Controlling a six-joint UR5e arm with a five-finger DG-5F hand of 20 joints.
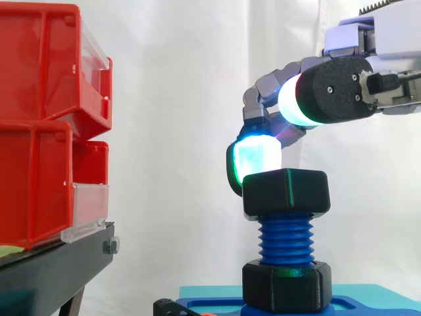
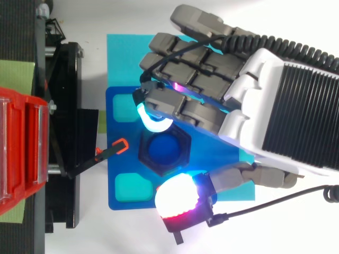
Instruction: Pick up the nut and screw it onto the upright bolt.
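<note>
A black hex nut [image 1: 286, 192] sits on top of the upright blue threaded bolt [image 1: 286, 240]; in the top view the nut [image 2: 144, 152] rings the bolt's blue end [image 2: 164, 150]. A second black nut [image 1: 286, 286] is at the bolt's foot on the blue base plate [image 2: 119, 174]. My hand [image 2: 254, 106] hangs over the bolt with its fingers bent. One cyan-glowing fingertip [image 1: 256, 161] touches the nut's upper far edge. The thumb pad [image 1: 342, 89] is above and clear of the nut, beside it in the top view [image 2: 177, 198].
Red bins [image 1: 39, 118] are stacked on a black stand [image 1: 52, 270] to the left of the bolt. A black lever with an orange tip [image 2: 119, 146] reaches from the stand toward the plate. A teal mat [image 2: 122, 53] lies under the plate.
</note>
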